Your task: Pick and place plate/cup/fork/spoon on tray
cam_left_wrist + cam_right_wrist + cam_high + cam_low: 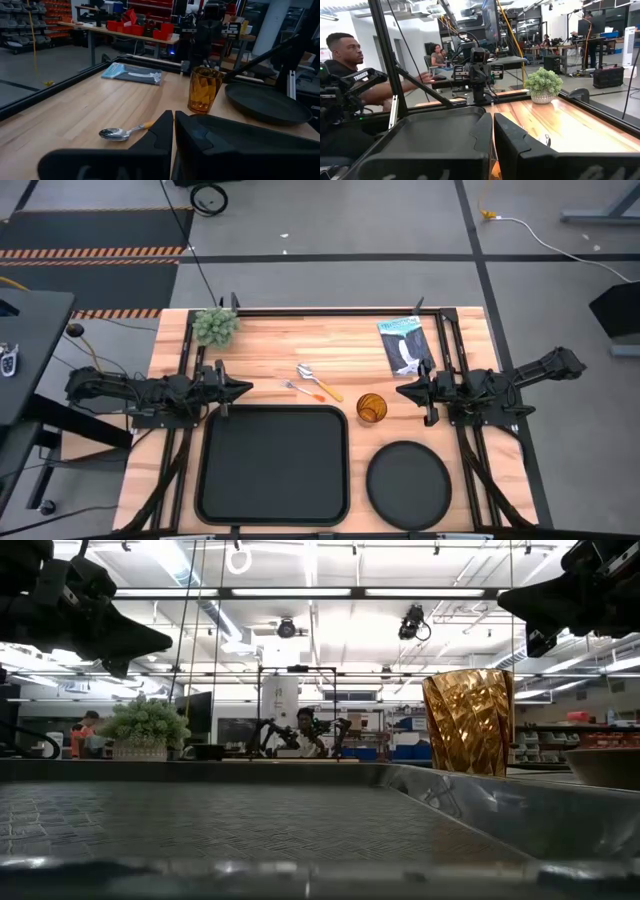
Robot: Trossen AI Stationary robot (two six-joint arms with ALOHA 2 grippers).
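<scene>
Left gripper (243, 389) hovering at centre left of the high view, just above the tray's upper left corner, fingers pressed together and holding nothing. Same gripper (173, 131) in its wrist view with only a thin slit between the two dark fingers. Right gripper (403, 391) at centre right of the high view, fingers likewise closed on nothing; in its own wrist view (492, 135) the same narrow slit.

Tray (210, 480) lying bare in the lower middle of the high view, below and right of the left gripper. Plate (408, 485) at lower right, beside the tray without touching it, below the right gripper. Cup (371, 408) upright on the wood just above the gap between tray and plate, near the right gripper, to its lower left. Spoon (317, 380) and fork (301, 390) side by side at the frame's centre, just above the tray's upper edge, between the two grippers, clear of both.

Small potted plant (216, 326) at the table's upper left, a dark packet (404, 344) at upper right.
</scene>
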